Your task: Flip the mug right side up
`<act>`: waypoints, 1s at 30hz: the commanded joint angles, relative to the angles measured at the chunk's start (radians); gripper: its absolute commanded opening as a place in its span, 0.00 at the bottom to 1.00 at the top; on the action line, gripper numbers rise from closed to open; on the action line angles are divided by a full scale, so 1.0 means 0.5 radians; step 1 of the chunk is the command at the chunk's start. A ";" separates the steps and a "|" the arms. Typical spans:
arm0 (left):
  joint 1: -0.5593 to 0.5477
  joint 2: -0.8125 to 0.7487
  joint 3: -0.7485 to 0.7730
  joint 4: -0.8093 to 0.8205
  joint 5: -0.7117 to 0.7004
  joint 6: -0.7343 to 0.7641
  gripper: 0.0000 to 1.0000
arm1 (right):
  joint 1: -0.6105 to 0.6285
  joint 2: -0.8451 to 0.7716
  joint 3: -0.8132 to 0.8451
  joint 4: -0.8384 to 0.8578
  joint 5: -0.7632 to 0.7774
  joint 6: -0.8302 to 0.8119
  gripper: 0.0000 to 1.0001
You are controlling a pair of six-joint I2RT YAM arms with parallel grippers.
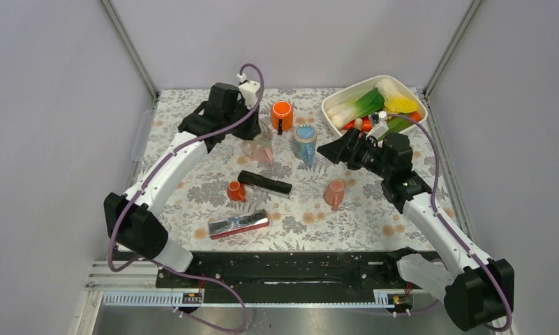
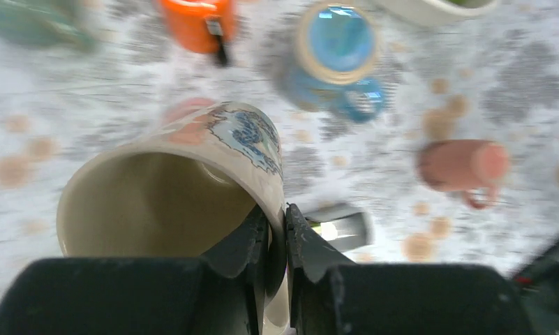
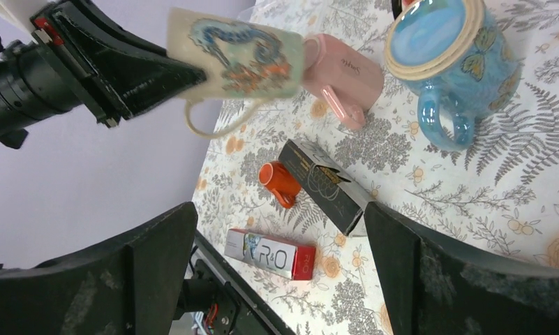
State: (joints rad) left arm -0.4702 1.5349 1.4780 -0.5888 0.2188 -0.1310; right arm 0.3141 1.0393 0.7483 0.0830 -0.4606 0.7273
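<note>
Two left fingers [image 2: 245, 248], one mug [image 2: 213, 150] pinched

red box [image 3: 269, 255] lettered "R&O", pink mug [image 3: 343, 73] script unreadable

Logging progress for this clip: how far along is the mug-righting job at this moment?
Done: the left gripper grips the patterned mug by its rim, one finger inside, clear of the table. In hand: the mug is roughly upright in the air, handle out to the side. Left: set it down, release. The right gripper is open, holding nothing.
</note>
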 commanded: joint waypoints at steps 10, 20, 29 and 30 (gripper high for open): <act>0.681 0.087 0.412 0.035 -0.695 1.391 0.00 | 0.019 -0.306 0.038 -0.152 0.209 -0.250 0.99; 1.153 0.952 1.276 -0.338 -0.608 1.483 0.00 | 0.019 -0.260 0.040 -0.331 0.304 -0.376 0.99; 1.348 1.353 1.702 -0.349 -0.518 1.557 0.00 | 0.021 -0.225 0.028 -0.444 0.365 -0.409 1.00; 1.363 1.383 1.724 -0.352 -0.490 1.554 0.00 | 0.022 -0.229 0.021 -0.455 0.375 -0.411 0.99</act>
State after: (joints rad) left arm 0.1955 2.2330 2.2124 -0.8532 -0.0486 0.5911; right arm 0.3164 0.9344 0.7486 -0.1261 -0.3149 0.5507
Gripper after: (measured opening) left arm 0.154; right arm 0.993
